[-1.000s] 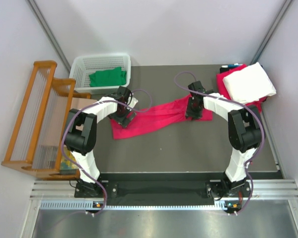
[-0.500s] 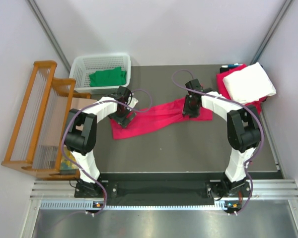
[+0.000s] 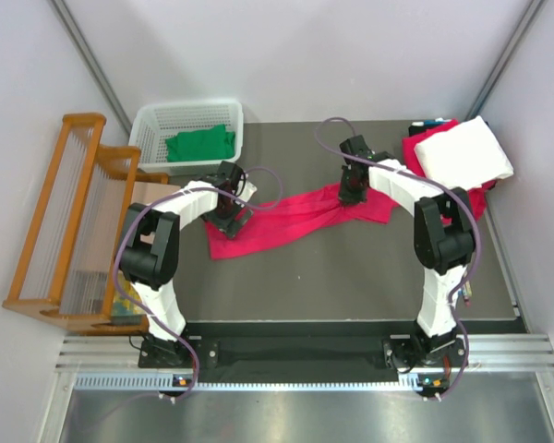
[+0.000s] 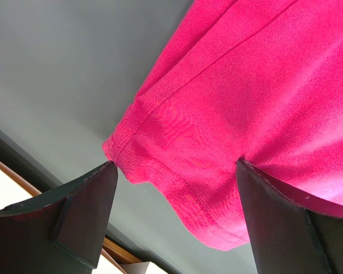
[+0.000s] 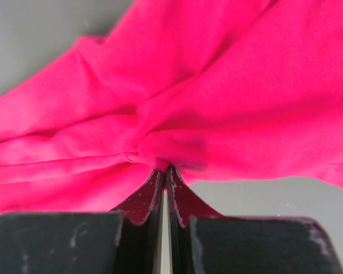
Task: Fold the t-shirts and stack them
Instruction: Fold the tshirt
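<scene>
The pink shirt (image 3: 291,214) lies stretched across the desk (image 3: 351,268). The left gripper (image 4: 174,171) stands wide apart over its left hem; the right gripper (image 5: 164,171) is clamped on a fold near its right end. Beyond, the green shirt (image 3: 200,144) sits in the basket (image 3: 148,125), the white shirt (image 3: 463,152) far right.

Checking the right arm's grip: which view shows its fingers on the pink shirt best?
Right wrist view: the right fingers pinch a puckered fold of the pink shirt, close up. The top view shows the right gripper small, from above. The left wrist view shows only another hem.
</scene>
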{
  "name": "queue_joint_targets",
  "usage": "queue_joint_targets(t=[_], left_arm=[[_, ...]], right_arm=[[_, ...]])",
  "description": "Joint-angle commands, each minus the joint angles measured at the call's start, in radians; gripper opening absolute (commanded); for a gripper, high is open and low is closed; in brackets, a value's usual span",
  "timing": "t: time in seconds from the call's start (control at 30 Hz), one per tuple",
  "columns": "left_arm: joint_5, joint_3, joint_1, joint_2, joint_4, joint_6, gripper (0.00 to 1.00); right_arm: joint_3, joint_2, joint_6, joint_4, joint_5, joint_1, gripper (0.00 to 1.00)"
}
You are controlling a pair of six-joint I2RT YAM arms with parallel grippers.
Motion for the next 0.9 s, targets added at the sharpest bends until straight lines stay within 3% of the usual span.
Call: queue_joint_targets(t=[0.0, 0.3, 0.67, 0.77, 0.87], left_arm=[[-0.003, -0.029, 0.000, -0.036, 0.003, 0.012, 0.89], [-0.005, -0.043, 0.000, -0.033, 0.012, 0.015, 0.89], [-0.008, -0.029, 0.000, -0.043, -0.003, 0.018, 0.89], [-0.011, -0.029, 0.000, -0.050, -0.003, 0.024, 0.89], [-0.020, -0.031, 0.000, -0.047, 0.000, 0.029, 0.89]], right_arm=[[0.094, -0.002, -0.009, -0.032, 0.039, 0.008, 0.00], [0.172, -0.053, -0.032, -0.066, 0.093, -0.002, 0.00], [0.532, 0.205, -0.067, -0.198, 0.074, -0.026, 0.00], [0.485, 0.202, -0.066, -0.191, 0.062, -0.026, 0.00], [0.302, 0.156, -0.061, -0.132, 0.063, -0.028, 0.00]])
